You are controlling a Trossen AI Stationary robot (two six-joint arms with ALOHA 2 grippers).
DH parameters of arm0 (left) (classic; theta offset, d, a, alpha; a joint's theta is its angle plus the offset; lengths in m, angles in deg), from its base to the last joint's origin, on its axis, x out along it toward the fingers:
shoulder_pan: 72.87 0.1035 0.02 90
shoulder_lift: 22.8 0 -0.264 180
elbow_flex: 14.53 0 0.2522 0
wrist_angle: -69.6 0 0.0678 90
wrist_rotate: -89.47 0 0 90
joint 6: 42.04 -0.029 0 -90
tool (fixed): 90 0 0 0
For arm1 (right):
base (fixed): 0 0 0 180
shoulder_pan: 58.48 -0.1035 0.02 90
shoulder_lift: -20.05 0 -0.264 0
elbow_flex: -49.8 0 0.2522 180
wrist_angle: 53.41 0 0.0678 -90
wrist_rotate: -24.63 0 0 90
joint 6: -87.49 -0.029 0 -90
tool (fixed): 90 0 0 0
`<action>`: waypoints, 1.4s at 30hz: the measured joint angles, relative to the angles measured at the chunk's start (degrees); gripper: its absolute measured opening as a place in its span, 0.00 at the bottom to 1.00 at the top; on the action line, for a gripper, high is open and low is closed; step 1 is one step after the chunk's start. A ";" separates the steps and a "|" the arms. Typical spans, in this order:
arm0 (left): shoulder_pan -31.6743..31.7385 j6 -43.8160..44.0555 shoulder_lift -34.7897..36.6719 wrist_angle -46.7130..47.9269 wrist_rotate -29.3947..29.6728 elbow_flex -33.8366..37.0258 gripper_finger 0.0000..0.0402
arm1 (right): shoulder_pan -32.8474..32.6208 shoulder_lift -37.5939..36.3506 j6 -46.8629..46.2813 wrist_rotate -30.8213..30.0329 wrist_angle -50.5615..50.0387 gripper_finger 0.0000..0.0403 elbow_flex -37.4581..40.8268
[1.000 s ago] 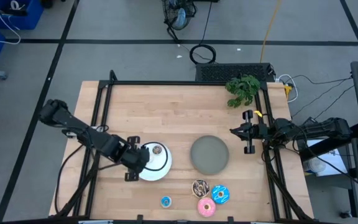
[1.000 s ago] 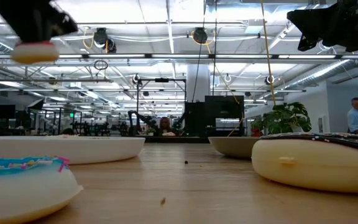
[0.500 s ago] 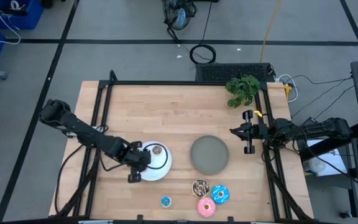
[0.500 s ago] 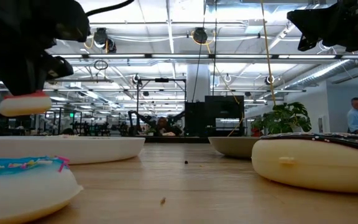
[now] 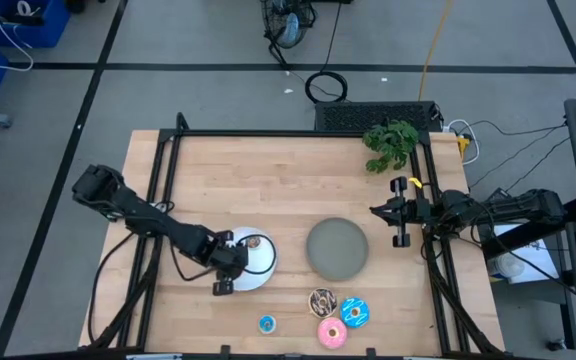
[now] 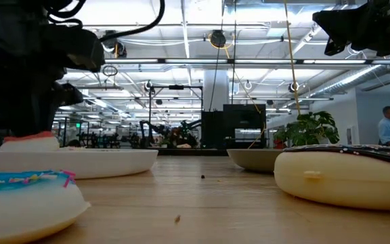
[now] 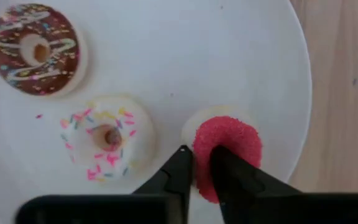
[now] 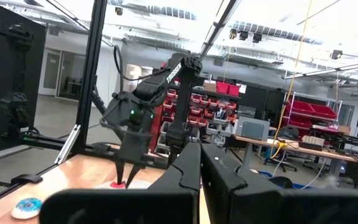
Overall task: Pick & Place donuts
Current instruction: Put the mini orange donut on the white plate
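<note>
My left gripper point(image 7: 201, 167) is down over the white plate point(image 5: 260, 272) and letting go of the small red donut point(image 7: 232, 149), which sits on the plate point(image 7: 166, 62) beside the small white sprinkled donut point(image 7: 107, 137) and the small brown donut point(image 7: 36, 50). The low view shows the red donut point(image 6: 29, 142) on the plate's rim side. The small blue donut point(image 5: 266, 324), the chocolate sprinkled one point(image 5: 322, 300), the blue sprinkled one point(image 5: 355, 312) and the pink one point(image 5: 332, 334) lie flat near the table's near edge. My right gripper point(image 5: 400, 212) waits shut at the right edge. My left gripper is opening its two fingers on either side of the red donut's ring point(image 7: 202, 155), coming from above and pointing down. One finger point(image 7: 180, 163) stands outside the ring, the other point(image 7: 224, 163) covers its middle. The donut lies flat with its underside on the white plate.
The grey plate point(image 5: 337, 248) sits right of the white one. A green plant point(image 5: 390, 143) stands at the far right corner. A black frame runs along the table's edges. Bare wood lies across the far half of the table.
My left gripper has come down toward the white plate, shifting slightly toward the near edge, and is now opening to let go of the red donut. The donut, which hung well above the plate a second ago, now rests on it.
</note>
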 joint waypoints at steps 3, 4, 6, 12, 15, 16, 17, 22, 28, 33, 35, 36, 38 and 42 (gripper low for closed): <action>0.17 -0.73 -0.68 0.17 -1.84 0.00 0.28 | -0.01 0.00 0.00 0.00 0.02 0.00 0.00; 0.17 -1.10 -0.82 0.47 -2.42 0.00 0.31 | -0.02 0.00 0.00 0.00 0.04 0.00 -0.01; 0.17 -1.09 -0.75 0.70 -2.75 0.00 0.37 | -0.02 -0.02 0.00 0.00 0.04 0.00 -0.02; 1.11 -1.63 -0.74 0.77 -2.54 -1.09 0.50 | 0.00 0.00 0.00 0.00 0.03 0.00 0.00; 1.64 -2.01 -0.74 0.99 -4.10 -1.75 0.52 | 0.01 0.00 0.00 0.00 0.06 0.00 0.01; 1.81 -2.02 -0.74 1.27 -4.46 -2.06 0.52 | 0.01 0.00 0.00 0.00 0.05 0.00 -0.02; 1.96 -2.07 -0.74 1.39 -4.40 -2.38 0.51 | -0.01 0.00 0.00 0.00 0.08 0.00 -0.02; 2.00 -4.15 -0.72 4.00 -3.04 -3.38 0.48 | -0.01 0.00 0.00 0.00 0.06 0.00 -0.02; 2.02 -3.01 -0.70 3.37 -2.36 -3.48 0.44 | -0.02 0.00 0.00 0.00 0.01 0.00 -0.01; 1.84 -2.99 -0.70 3.74 -2.53 -3.45 0.38 | -0.02 0.00 0.00 0.00 -0.11 0.00 0.01; 1.65 -2.99 -0.70 4.14 -2.53 -3.45 0.32 | 0.00 0.00 0.00 0.00 -0.09 0.00 0.00; 1.56 -2.99 -0.70 4.23 -2.53 -3.45 0.28 | 0.00 0.00 0.00 0.00 -0.09 0.00 -0.02; 1.38 -3.03 -0.70 4.27 -2.55 -3.45 0.19 | 0.00 0.00 0.00 0.00 -0.09 0.00 0.01; 1.32 -3.10 -0.70 4.33 -3.25 -3.45 0.03 | -0.01 0.00 0.00 0.00 -0.09 0.00 -0.01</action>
